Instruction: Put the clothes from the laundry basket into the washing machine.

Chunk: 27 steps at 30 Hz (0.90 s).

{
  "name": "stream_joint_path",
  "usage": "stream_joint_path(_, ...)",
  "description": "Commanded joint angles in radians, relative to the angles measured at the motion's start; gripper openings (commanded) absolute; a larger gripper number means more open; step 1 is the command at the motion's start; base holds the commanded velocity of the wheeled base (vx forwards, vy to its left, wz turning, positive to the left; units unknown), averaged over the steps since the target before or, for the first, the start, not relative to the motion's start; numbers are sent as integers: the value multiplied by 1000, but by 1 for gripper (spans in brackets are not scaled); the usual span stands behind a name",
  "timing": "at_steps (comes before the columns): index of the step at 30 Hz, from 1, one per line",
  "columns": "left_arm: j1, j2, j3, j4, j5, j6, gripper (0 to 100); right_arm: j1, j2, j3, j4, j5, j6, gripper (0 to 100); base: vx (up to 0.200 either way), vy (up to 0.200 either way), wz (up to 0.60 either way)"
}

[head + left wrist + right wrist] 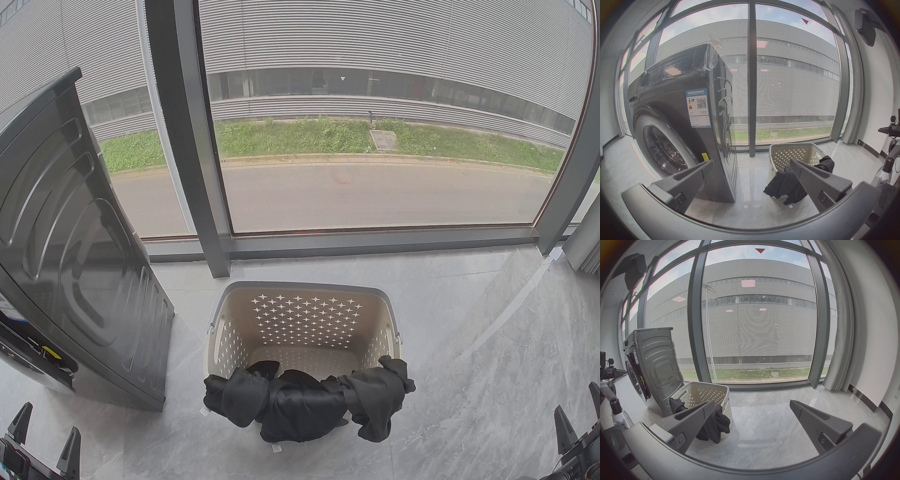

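A beige plastic laundry basket [306, 319] with small star-shaped holes in its walls stands on the pale grey, marble-like floor [487, 350], in front of a tall glass window with dark frames [375, 125]. A bundle of black clothes [300, 403] lies over the rim of the basket on the robot's side. One part of it falls inside the basket, and the other part hangs down the outer wall toward the floor. The back part of the basket's bottom is bare.

To the robot's left of the basket stands a dark grey front-loading washing machine [678, 125]. Its ribbed side panel faces the basket. The two are near each other but do not touch. In the left wrist view the round drum opening is seen on the front of the machine, with a white and blue label above it.

The left end effector [47, 431] is low on the left, near the front corner of the washing machine. Its fingers are spread wide and hold nothing. The right end effector [576, 406] is low on the right, well apart from the basket. Its fingers are also spread wide, with only the floor seen between them.
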State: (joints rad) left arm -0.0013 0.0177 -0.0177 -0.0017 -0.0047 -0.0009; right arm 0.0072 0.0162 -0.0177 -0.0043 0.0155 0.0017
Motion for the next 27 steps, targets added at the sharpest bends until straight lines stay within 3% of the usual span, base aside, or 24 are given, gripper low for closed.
stream_joint_path(1, 0, -18, 16, 0, 0, 4, 100, 0, -16, 18, 0, 0, 0, 100, -200, 0, 0)
stream_joint_path(10, -2, -18, 16, -1, -5, 12, 100, 0, -16, 18, 0, 0, 0, 100, -200, 0, 0)
stream_joint_path(16, 0, -18, 16, -1, -5, 10, 100, 0, -16, 18, 0, 0, 0, 100, 0, 0, 0)
stream_joint_path(27, 0, -18, 16, -1, -3, -2, 100, 0, -16, 18, 0, 0, 0, 100, 0, 200, 0)
